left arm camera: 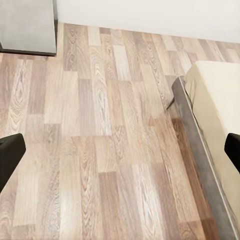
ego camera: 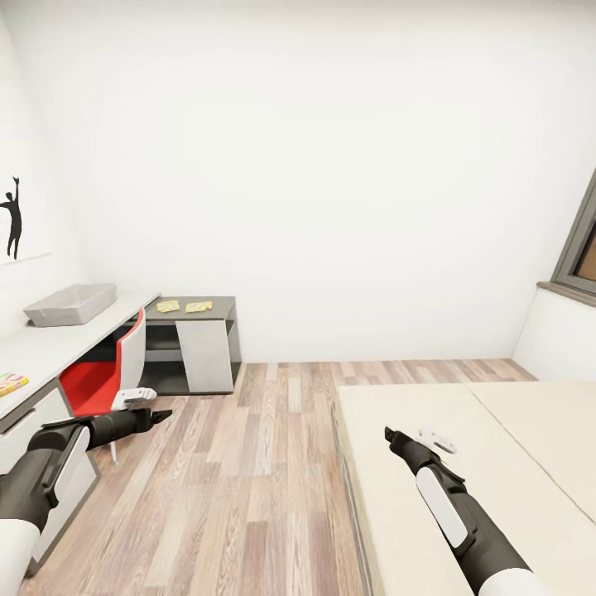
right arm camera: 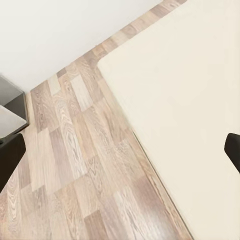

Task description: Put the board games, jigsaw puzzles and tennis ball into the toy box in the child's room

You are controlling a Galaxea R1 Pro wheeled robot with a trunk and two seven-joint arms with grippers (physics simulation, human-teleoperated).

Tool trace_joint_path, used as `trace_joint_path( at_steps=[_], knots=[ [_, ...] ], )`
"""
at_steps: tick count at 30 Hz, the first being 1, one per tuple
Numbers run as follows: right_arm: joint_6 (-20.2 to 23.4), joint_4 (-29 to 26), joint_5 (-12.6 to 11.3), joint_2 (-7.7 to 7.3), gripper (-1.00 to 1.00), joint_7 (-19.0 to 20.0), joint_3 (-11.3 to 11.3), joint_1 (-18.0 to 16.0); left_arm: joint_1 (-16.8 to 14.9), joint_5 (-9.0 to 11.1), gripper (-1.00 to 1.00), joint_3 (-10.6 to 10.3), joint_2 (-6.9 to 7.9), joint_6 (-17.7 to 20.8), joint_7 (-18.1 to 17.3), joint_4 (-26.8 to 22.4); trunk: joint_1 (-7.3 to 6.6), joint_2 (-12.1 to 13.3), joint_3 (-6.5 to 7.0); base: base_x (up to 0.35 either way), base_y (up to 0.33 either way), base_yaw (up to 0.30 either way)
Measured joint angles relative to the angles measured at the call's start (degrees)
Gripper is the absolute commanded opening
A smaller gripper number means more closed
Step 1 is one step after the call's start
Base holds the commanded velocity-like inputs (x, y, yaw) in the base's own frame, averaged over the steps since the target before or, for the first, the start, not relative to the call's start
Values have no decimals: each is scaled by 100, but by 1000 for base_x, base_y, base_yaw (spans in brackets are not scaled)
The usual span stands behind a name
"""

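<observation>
The toy box [ego camera: 69, 304] stands on the long white tabletop [ego camera: 50, 348] along the left wall, far ahead of the left hand [ego camera: 157, 416] and higher than it. Two small yellow sheets, the jigsaw puzzles [ego camera: 183, 307], lie flat side by side on the lower grey tabletop [ego camera: 217, 309] in the corner, beyond the toy box. A colourful flat thing [ego camera: 12, 383] lies at the near end of the white tabletop, cut by the edge of the picture; I cannot tell which toy it is.

A red and white chair [ego camera: 112, 372] is pushed under the white tabletop, just beside the left hand. This hand points over the wood floor [ego camera: 248, 463] and carries nothing. In the left wrist view its two fingers [left arm camera: 10, 159] are far apart at the two edges of the picture, so it is spread.

The right hand [ego camera: 389, 434] hovers over the left side of the bed [ego camera: 463, 430], well apart from the tabletops. Its fingers [right arm camera: 10, 160] are also spread wide, with nothing between them. The mattress under it is bare beige.
</observation>
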Motion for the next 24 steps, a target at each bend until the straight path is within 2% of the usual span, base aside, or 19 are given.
trace_joint_path(
  at_steps=[16, 24],
  knots=[
    [-1, 143, 88, 1, 100, 0, -3, 0, 0, 0, 100, 0, 1, 0, 4, 0, 0, 0, 0, 0, -6, 0],
    [0, 163, 104, 9, 100, -1, -6, 0, 0, 0, 100, 0, 4, -2, 0, 1, 0, 0, 0, 0, -178, 0]
  ],
)
